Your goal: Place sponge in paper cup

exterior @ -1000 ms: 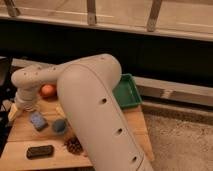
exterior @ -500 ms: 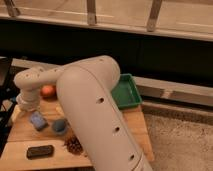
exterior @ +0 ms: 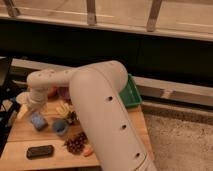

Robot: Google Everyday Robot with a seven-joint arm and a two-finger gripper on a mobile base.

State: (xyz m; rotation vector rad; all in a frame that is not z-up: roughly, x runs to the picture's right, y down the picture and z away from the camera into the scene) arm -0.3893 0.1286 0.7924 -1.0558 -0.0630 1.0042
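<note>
A blue sponge (exterior: 37,120) lies on the wooden table (exterior: 20,135) near its left side. My gripper (exterior: 32,103) hangs at the end of the big white arm (exterior: 100,115), just above and behind the sponge and apart from it. A pale round thing (exterior: 22,98) sits at the table's left edge beside the gripper, partly hidden; it may be the paper cup. A small blue-grey cup (exterior: 61,128) stands right of the sponge.
A green tray (exterior: 132,93) sits at the table's back right. A yellow item (exterior: 63,108), a reddish fruit (exterior: 53,92), a brown cluster (exterior: 75,143), a small orange piece (exterior: 88,152) and a black flat object (exterior: 40,151) lie on the table.
The arm's end has shifted slightly to the right, now partly covering the reddish fruit. The sponge and the blue-grey cup have not moved.
</note>
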